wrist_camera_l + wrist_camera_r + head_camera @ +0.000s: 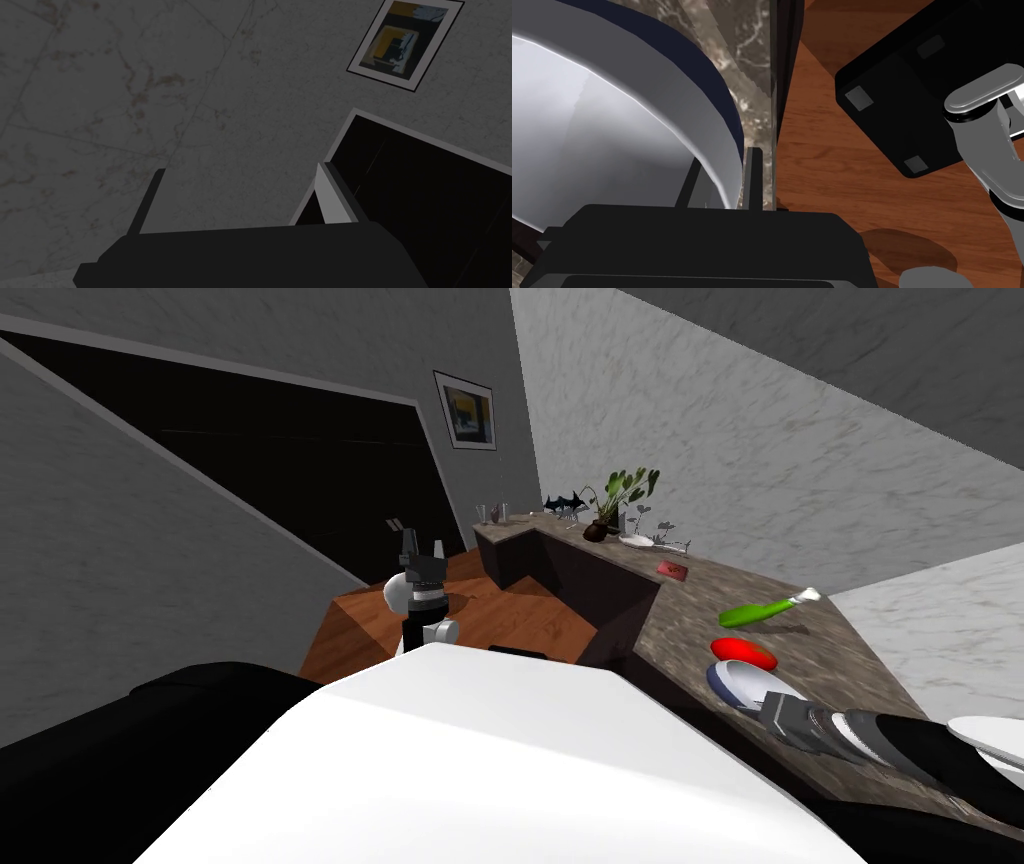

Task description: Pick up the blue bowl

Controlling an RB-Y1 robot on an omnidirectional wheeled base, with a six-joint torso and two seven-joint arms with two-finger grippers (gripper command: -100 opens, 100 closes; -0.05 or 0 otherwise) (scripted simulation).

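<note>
The bowl [738, 681], blue outside and pale grey inside, lies at the front edge of a brown marble counter [690, 608]. My right gripper [762, 700] reaches to it from the right. In the right wrist view the bowl [612, 125] looms large, and my right gripper [722, 157] is shut on its rim, one finger inside the wall and one outside. The counter's edge runs just past the outer finger. My left gripper [410, 540] is raised over the wooden floor, away from the counter. In its wrist view the left gripper [235, 172] stands open and holds nothing.
Behind the bowl on the counter lie a red flat object [743, 652] and a green bottle-like thing [760, 610]. A white dish [990, 738] sits at the far right. A potted plant [615, 503] stands in the far corner. Beyond the wooden floor [510, 618] is a black area.
</note>
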